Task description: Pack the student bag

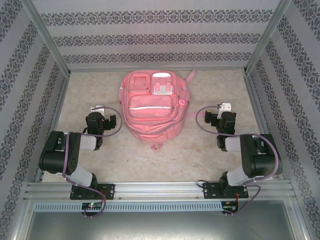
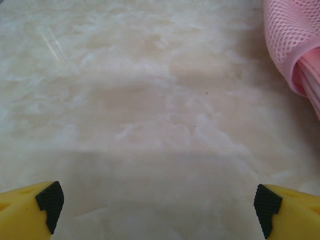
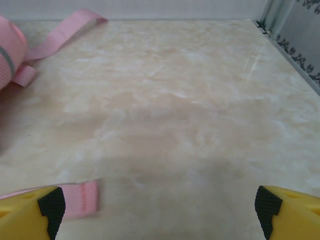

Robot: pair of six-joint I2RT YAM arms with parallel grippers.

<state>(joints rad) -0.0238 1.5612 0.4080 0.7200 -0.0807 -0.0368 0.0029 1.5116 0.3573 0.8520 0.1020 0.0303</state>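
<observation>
Pale marble-look table (image 1: pixel 165 160) sits inside patterned walls (image 1: pixel 150 37), and the big pink backpack (image 1: pixel 152 107) lies flat on it in the middle, toward the far wall. Left of the backpack the left gripper (image 2: pixel 160 210) has its yellow fingers (image 2: pixel 30 210) spread wide and holds nothing. Right of the backpack the right gripper (image 3: pixel 160 207) is just as wide and empty, with a loose pink strap end (image 3: pixel 80 197) near one finger. Bare table lies on both sides of the backpack and in front of it, out to the metal rails (image 1: pixel 160 189).

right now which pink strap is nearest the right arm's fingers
The short strap end lying flat beside one of the right fingers. The long strap trails off the student bag much farther away, toward the back wall.
</observation>
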